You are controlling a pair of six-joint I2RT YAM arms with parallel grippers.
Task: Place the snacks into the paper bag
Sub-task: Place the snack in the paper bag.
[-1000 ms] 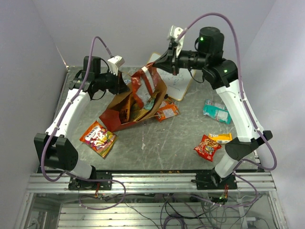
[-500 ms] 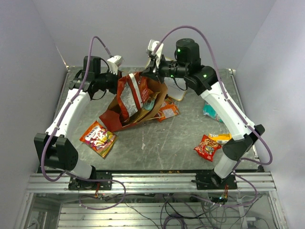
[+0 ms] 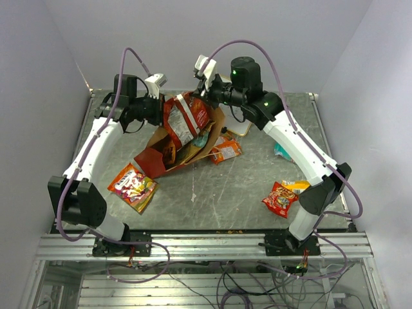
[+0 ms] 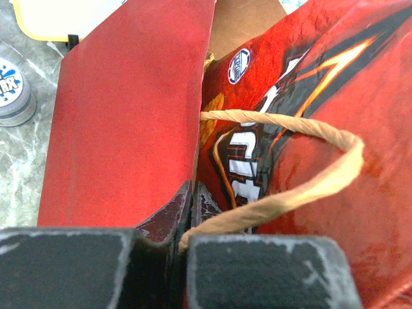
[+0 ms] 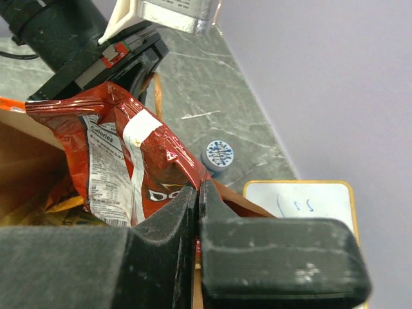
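Note:
The paper bag (image 3: 149,159), red outside and brown inside, lies tilted on the table with its mouth facing up and back. My left gripper (image 3: 159,109) is shut on the bag's red rim (image 4: 129,116), next to the tan loop handle (image 4: 302,187). My right gripper (image 3: 205,95) is shut on the top edge of a large red chip bag (image 3: 183,119), which hangs partly inside the bag's mouth. In the right wrist view the jaws pinch the chip bag (image 5: 148,148) at its crimped edge. Other packets show inside the bag beneath it.
Loose snacks lie around: an orange packet (image 3: 225,151) against the bag, a red-orange one (image 3: 133,187) front left, a red one (image 3: 280,199) with a yellow bar (image 3: 298,185), and a teal one (image 3: 278,151) behind my right arm. The white board (image 5: 309,206) and a blue round disc (image 5: 217,154) lie behind the bag.
My right arm has swung left carrying the chip bag, lowering it over the paper bag's mouth. The left gripper has kept its hold on the rim.

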